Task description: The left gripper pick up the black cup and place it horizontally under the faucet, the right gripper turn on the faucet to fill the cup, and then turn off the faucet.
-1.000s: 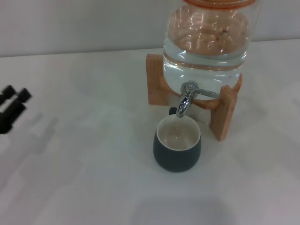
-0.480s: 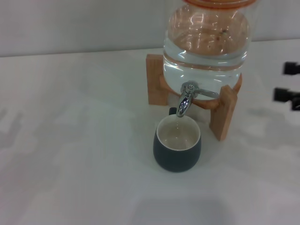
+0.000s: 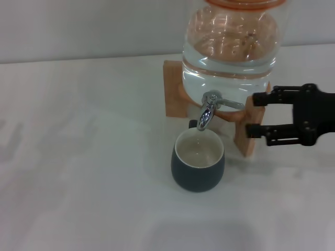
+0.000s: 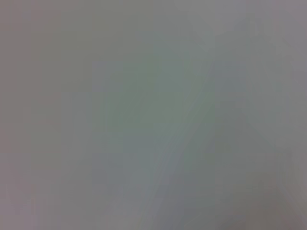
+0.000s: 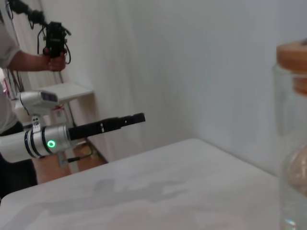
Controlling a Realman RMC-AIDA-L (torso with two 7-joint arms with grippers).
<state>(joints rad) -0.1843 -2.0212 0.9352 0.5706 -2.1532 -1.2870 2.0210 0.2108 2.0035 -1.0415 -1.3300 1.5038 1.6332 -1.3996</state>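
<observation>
The black cup (image 3: 198,167) stands upright on the white table, cream inside, its mouth directly under the spout of the chrome faucet (image 3: 207,112). The faucet's thin lever (image 3: 231,104) points to the right. My right gripper (image 3: 252,115) reaches in from the right, open, with its two long fingers level. Their tips lie just right of the lever, in front of the wooden stand's right leg. My left gripper (image 5: 139,117) appears only in the right wrist view, held in the air beyond the table's far edge. The left wrist view is plain grey.
The clear glass water jar (image 3: 230,47) sits on a wooden stand (image 3: 172,89) at the back of the white table (image 3: 84,157). In the right wrist view, a person (image 5: 19,62) stands beyond the table holding a device.
My left gripper has withdrawn off the left edge of the head view. My right gripper has come in from the right edge to just beside the faucet's lever. The cup has not moved.
</observation>
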